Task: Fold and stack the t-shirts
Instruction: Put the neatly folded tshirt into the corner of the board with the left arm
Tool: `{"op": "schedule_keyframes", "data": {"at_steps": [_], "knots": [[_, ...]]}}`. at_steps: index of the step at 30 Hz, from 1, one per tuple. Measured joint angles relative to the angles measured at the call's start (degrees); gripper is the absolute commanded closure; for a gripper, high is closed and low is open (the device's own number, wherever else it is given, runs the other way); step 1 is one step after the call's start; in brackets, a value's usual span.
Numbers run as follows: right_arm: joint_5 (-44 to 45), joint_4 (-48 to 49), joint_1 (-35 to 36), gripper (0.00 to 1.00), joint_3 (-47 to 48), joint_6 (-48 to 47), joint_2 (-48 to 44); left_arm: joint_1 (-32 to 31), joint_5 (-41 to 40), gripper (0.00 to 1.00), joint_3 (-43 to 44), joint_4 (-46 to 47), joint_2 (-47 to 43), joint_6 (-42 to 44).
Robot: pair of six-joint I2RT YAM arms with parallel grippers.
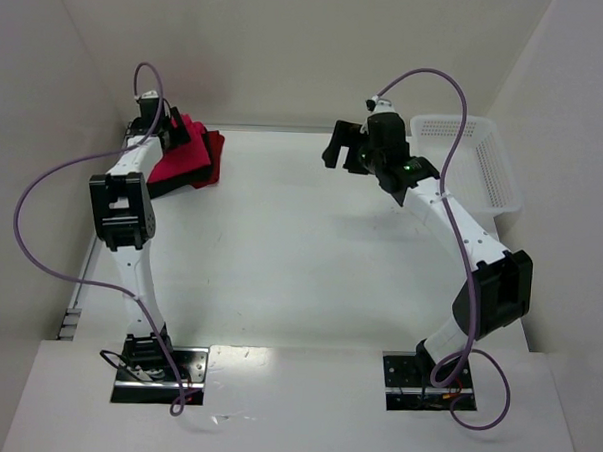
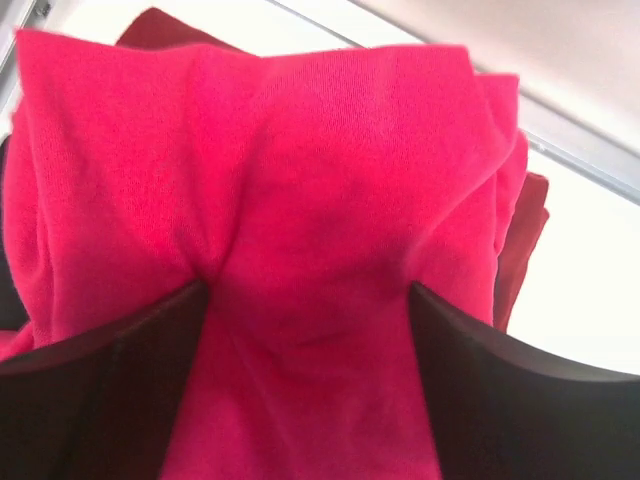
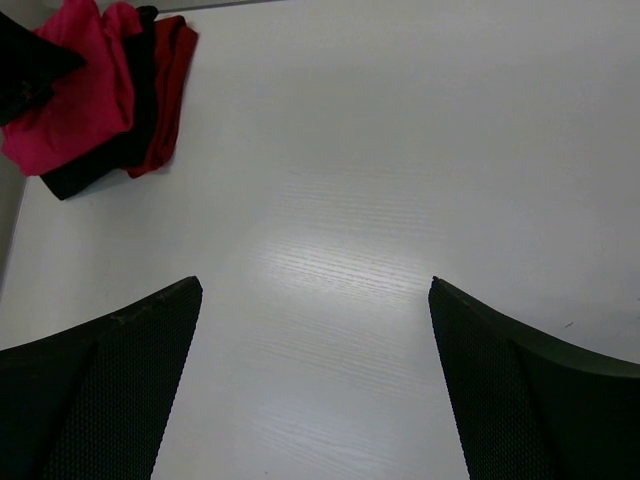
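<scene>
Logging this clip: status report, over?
Left gripper open, astride pink shirt topping the pile. Right gripper open over table. Underneath: black shirt, dark red shirt. Nothing in the way.

You have a white bench [image 1: 301, 246] in front of you, its top showing a faint wood grain in the right wrist view. Plain pale walls box it in on three sides: a back wall [image 1: 309, 46], a left wall [image 1: 36, 124] and a right wall [image 1: 577, 108]. A grey metal rail [image 1: 70, 316] runs along the bench's left edge. Light from above leaves a soft glare patch [image 3: 330, 262] on the bench top.
</scene>
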Motion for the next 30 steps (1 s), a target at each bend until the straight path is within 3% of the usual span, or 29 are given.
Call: {"op": "schedule_keyframes", "data": {"at_steps": [1, 8, 14, 22, 25, 30], "knots": [[0.02, 0.02, -0.09, 0.0, -0.02, 0.0, -0.02, 0.04, 0.0, 0.01, 0.22, 0.04, -0.07, 0.09], [-0.02, -0.07, -0.28, 0.0, -0.07, 0.2, -0.48, 1.11, 4.09, 0.0, 0.22, -2.99, -4.94, 0.46], [1.4, -1.97, -2.08, 0.0, -0.07, 0.66, -3.34, 1.44, 8.07, 0.0, -2.01, -7.48, -21.14, 1.75], [6.12, -3.17, -4.04, 0.0, -5.44, 0.37, -11.8, 1.38, 10.56, 0.0, -22.29, -8.76, -51.39, 1.79], [5.22, -3.28, -6.34, 0.0, -10.27, 0.48, -16.44, 1.27, 11.04, 0.0, -28.3, -12.0, -57.11, 2.23], [2.93, -2.67, -15.91, 0.0, -15.02, 1.62, -19.61, 1.09, 11.08, 0.0, -37.81, -18.62, -64.43, 2.78]]}}
